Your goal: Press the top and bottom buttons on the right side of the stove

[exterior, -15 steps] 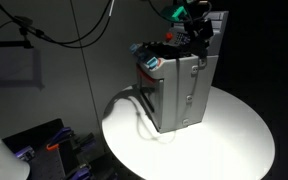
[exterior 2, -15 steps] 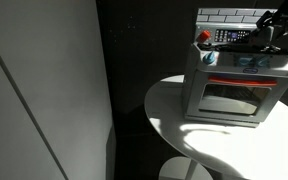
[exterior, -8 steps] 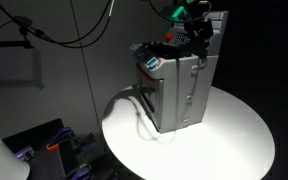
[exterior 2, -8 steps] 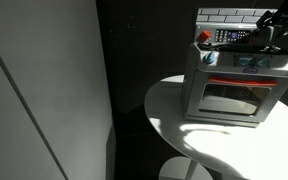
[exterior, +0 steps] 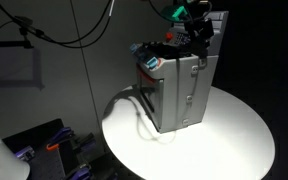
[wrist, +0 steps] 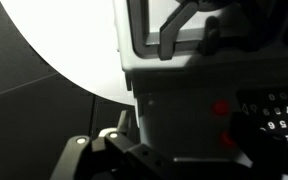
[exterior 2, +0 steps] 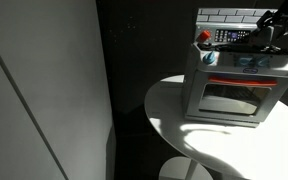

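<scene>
Grey toy stove (exterior: 179,92) stands on white round table (exterior: 239,135), right of centre in both exterior views. Jaws sit over stove's top, upper right of frame, near tiled back panel (exterior 2: 229,15). Jaws apart or together: cannot tell, too dark.

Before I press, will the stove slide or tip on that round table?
Probably light: the stove looks like a small hollow toy. It sits flat and boxy on the smooth white table, so tipping seems unlikely, but a sideways push might slide it.
</scene>
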You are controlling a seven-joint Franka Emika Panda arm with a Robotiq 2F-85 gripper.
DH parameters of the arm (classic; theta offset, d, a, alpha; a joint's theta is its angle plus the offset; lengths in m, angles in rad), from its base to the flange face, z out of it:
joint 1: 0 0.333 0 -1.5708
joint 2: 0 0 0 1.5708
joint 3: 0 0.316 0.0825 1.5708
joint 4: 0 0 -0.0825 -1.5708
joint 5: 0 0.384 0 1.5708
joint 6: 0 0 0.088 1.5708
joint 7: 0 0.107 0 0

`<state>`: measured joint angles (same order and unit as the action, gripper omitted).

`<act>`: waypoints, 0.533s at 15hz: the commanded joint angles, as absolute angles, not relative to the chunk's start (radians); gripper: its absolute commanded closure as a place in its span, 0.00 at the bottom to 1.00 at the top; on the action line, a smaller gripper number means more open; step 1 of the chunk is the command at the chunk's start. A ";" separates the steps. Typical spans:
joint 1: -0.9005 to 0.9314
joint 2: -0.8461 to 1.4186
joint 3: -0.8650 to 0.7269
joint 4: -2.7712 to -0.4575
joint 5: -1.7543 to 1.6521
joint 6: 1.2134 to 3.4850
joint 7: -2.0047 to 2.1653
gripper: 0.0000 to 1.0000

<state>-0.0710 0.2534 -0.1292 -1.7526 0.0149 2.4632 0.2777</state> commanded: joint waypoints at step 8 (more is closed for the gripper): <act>-0.073 0.265 -0.142 -1.728 0.000 2.470 0.299 0.00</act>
<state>-0.0711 0.2534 -0.1356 -1.7515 0.0149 2.4645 0.2778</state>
